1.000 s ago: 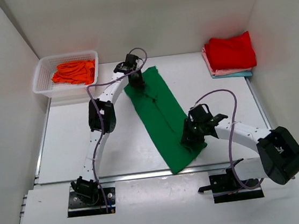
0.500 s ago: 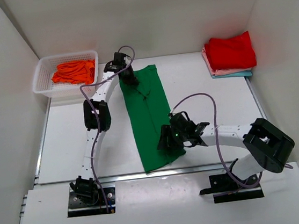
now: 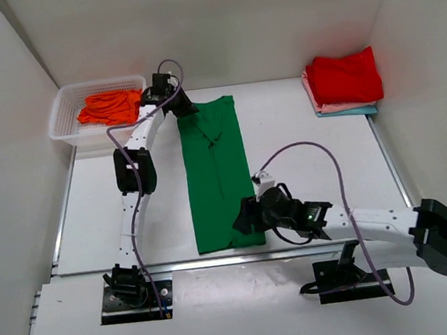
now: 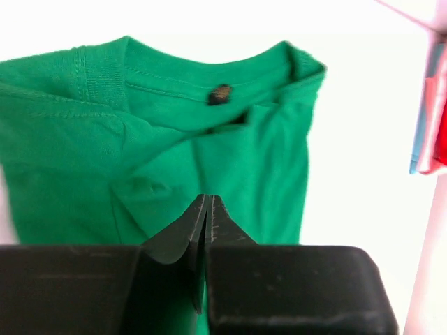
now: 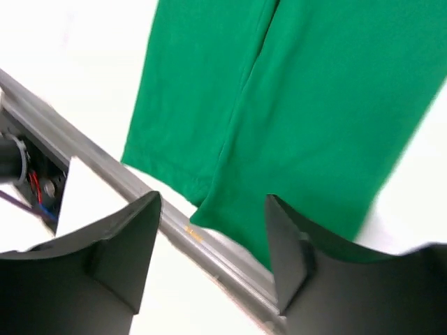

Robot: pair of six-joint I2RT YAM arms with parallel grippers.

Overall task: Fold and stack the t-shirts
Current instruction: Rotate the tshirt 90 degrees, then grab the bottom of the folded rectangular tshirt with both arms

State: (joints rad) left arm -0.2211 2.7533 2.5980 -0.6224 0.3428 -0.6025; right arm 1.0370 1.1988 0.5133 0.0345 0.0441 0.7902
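A bright green t-shirt (image 3: 218, 176) lies on the table as a long narrow strip, collar at the far end. My left gripper (image 3: 182, 110) is at its far left corner, jaws shut and empty above the cloth. In the left wrist view the shut tips (image 4: 208, 200) sit over the shirt (image 4: 230, 132), below the collar. My right gripper (image 3: 242, 220) is open and empty, just above the shirt's near right corner. In the right wrist view it (image 5: 213, 237) spans the near hem of the shirt (image 5: 314, 105).
A white lattice basket (image 3: 61, 125) at the far left holds an orange t-shirt (image 3: 110, 108). A folded stack at the far right has a red shirt (image 3: 344, 77) over pink (image 3: 313, 99) and teal (image 3: 348, 112). A metal rail (image 5: 230, 262) runs along the table's near edge.
Both arms swung the green shirt leftwards, turning it from a slant to straight. The left gripper moved towards the basket. The right gripper moved to the near hem and now stands open.
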